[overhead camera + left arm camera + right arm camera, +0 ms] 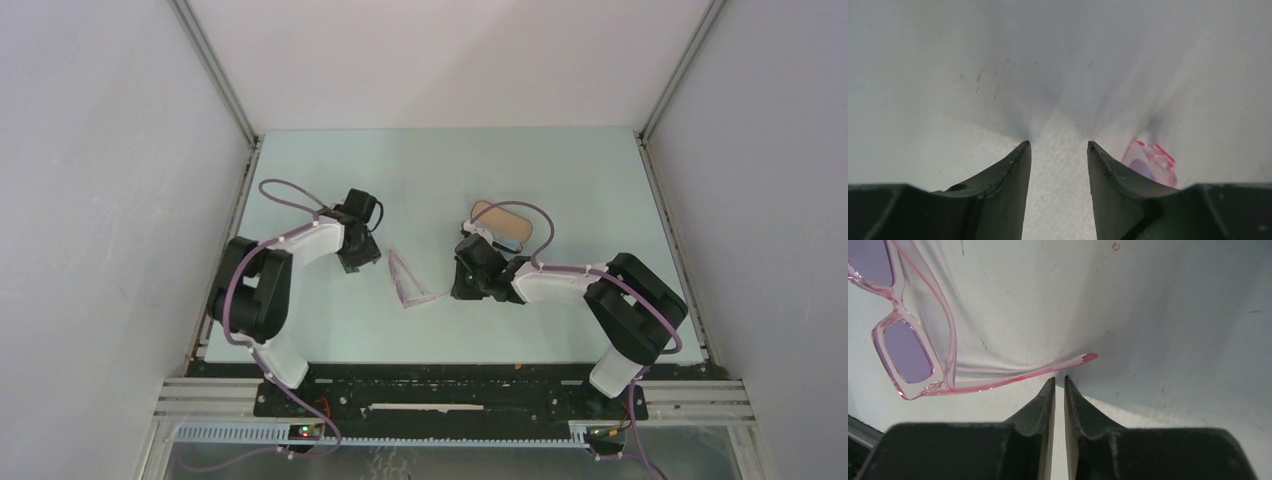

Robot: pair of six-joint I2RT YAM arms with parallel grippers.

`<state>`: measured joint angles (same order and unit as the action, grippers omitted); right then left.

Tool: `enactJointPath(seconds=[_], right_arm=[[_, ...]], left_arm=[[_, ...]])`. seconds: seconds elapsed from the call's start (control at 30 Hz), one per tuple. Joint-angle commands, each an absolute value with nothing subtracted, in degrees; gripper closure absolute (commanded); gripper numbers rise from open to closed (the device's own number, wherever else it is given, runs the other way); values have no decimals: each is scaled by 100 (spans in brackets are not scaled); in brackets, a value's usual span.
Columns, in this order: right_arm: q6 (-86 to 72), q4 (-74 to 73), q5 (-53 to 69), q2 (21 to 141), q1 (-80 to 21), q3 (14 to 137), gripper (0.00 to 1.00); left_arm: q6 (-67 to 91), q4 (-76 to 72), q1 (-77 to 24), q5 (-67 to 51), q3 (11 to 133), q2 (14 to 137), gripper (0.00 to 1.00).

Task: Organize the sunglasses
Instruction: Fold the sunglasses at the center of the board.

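Observation:
The sunglasses [405, 281] lie on the pale table between the two arms, with a thin pink frame, purplish lenses and one arm stretched toward the right. My left gripper [362, 262] stands just left of them, open and holding nothing [1059, 144]; a pink corner of the sunglasses [1151, 161] shows behind its right finger. My right gripper [462, 290] sits at the end of the stretched arm. In the right wrist view its jaws [1058, 378] are nearly together with only a thin slit and nothing in it. The sunglasses [913, 347] have their arm tip just past the fingertips.
A black oblong case [501, 226] with tan lining lies open behind the right gripper. Grey walls enclose the table on the left, right and back. The black base rail [450, 395] runs along the near edge.

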<state>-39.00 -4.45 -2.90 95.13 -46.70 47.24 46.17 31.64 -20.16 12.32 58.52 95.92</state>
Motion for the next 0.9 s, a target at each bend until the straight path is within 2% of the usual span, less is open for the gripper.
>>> enactJointPath(seconds=[0.0,0.2,0.87], right_arm=[[-3686,-472,-701,9663,-4699,4944,81],[-3608,-527,-728,9802,-4676,5107,81],[-3630,-580,-634,10133,-4646,5431,82]], left_arm=[[4409,3007,-2009,1253,6420,10141,50],[4166,3176,-2174,975,7001,10629,52],[4127,3204,-2776,544,7462,11012,53]])
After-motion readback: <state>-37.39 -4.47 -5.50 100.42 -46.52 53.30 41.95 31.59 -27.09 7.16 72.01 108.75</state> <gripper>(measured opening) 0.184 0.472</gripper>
